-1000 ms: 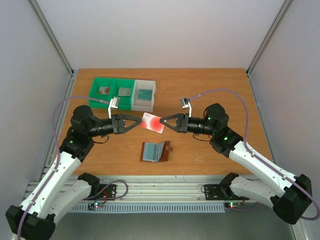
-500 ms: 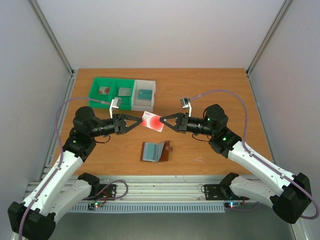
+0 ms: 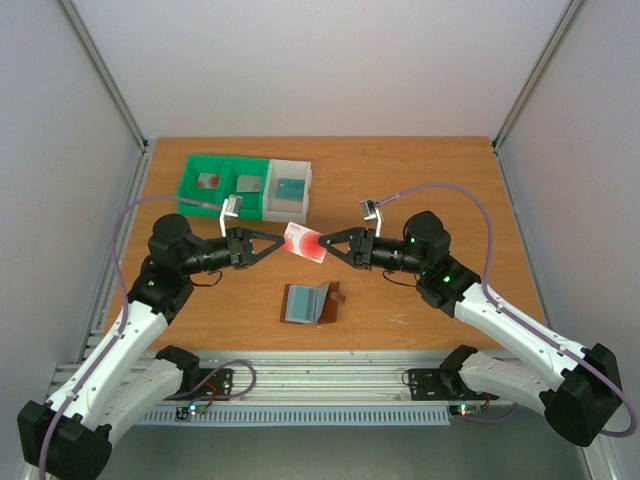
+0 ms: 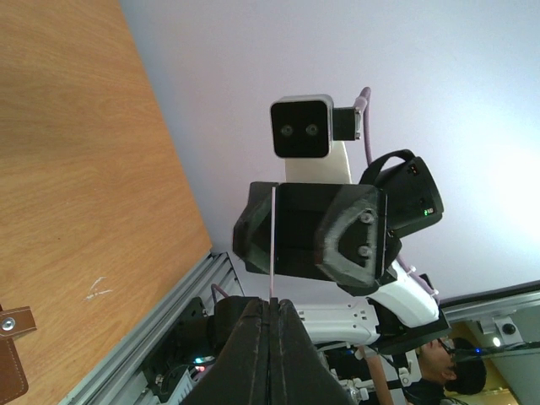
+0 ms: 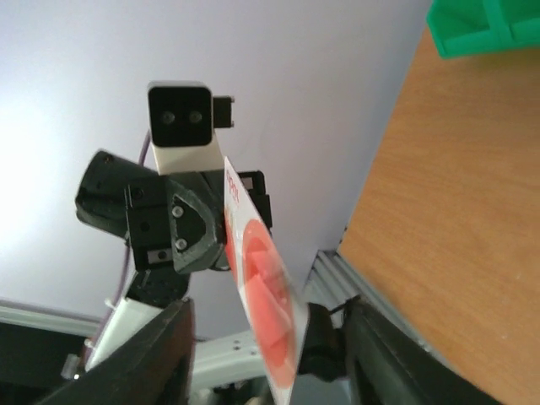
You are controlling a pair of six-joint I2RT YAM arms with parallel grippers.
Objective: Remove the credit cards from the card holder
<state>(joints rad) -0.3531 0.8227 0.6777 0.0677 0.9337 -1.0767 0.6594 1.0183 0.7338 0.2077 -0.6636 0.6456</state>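
Nothing really readable here tbh. The white card point(image 5: 257, 291) with the red circle has a line of tiny red print along one edge, but it's way too blurry to make out.

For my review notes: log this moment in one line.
left gripper: shut on card | right gripper: open | holder: open on table

**Bright, even light, glare in the wrist views**

Soft light from above, with only faint shadows on the table point(image 3: 420, 180). In the right wrist view the wall whitens at left, and the white card point(image 5: 261, 312) and close fingers point(image 5: 156, 359) go blurry. The left wrist view flares at right.
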